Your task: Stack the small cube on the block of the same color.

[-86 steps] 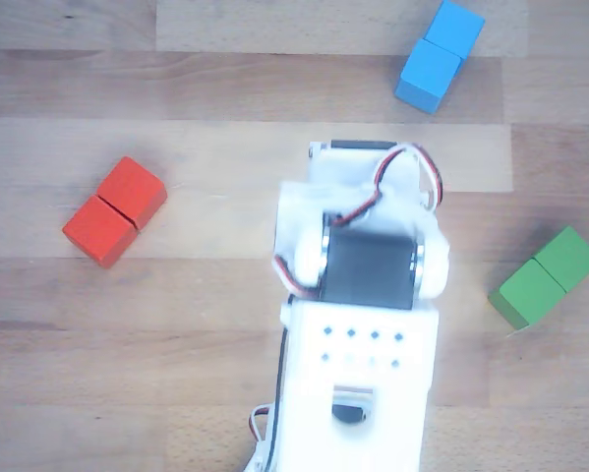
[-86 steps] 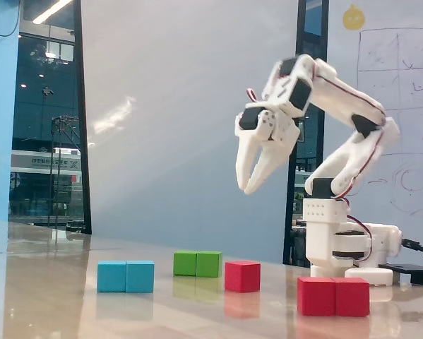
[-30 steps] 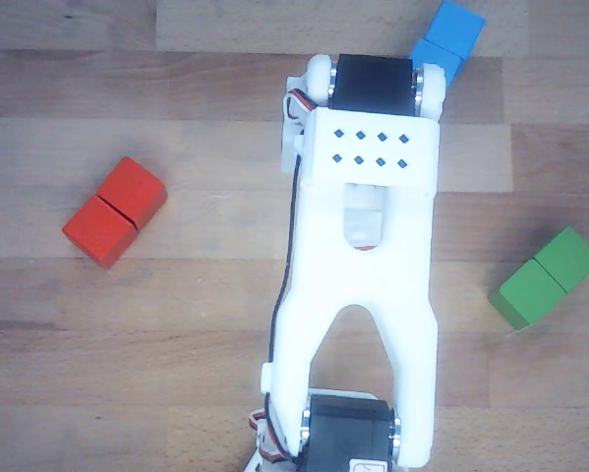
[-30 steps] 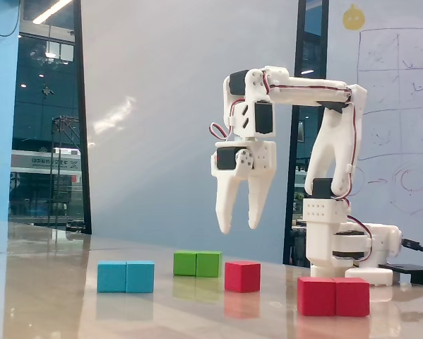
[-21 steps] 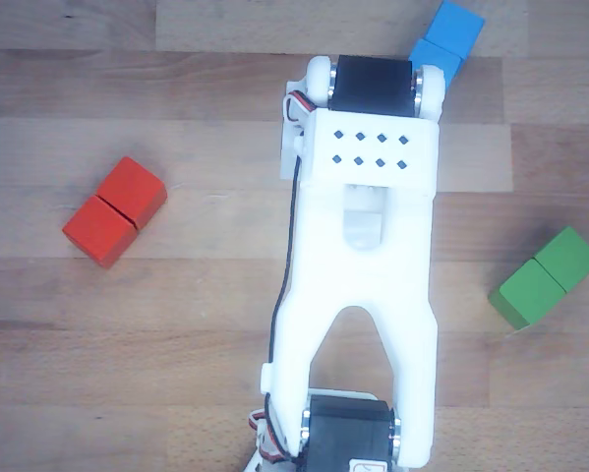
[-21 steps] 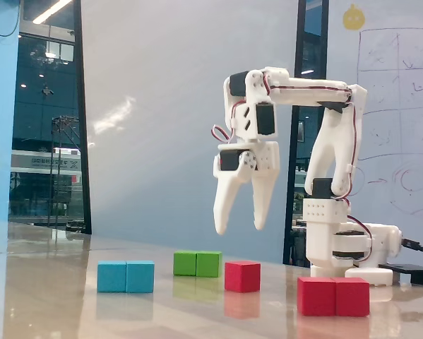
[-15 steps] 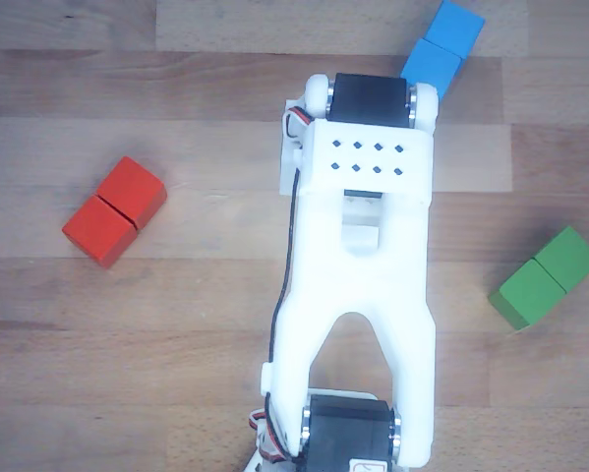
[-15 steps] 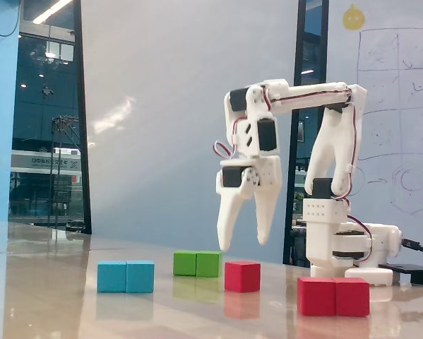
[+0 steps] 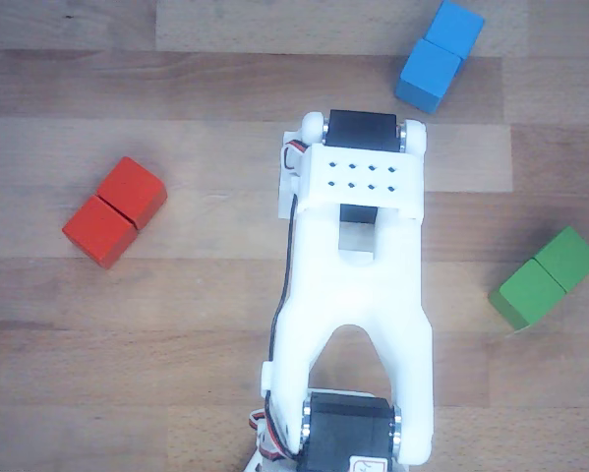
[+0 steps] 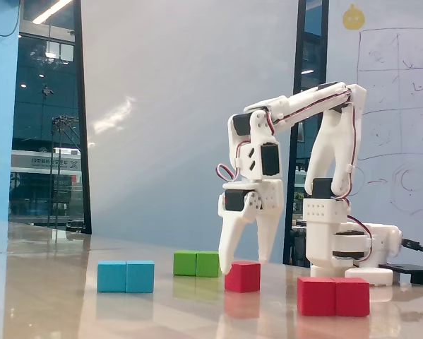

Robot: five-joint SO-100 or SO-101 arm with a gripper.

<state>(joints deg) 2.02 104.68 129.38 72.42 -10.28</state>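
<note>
Gripper (image 10: pixel 245 266) lowered, straddling small cube (image 10: pixel 242 276)

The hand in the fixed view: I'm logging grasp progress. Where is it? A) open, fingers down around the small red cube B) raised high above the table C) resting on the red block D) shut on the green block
A: the hand is open, its fingers reaching down beside the small red cube.

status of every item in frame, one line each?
pincer: open, fingers pointing down, tips level with the top of the small red cube, nothing held
small red cube: on the table, unstacked, hidden under the arm in the other view
red block: flat on the table, nothing on top
blue block: flat on the table, untouched
green block: flat on the table, partly behind a pincer finger
</note>
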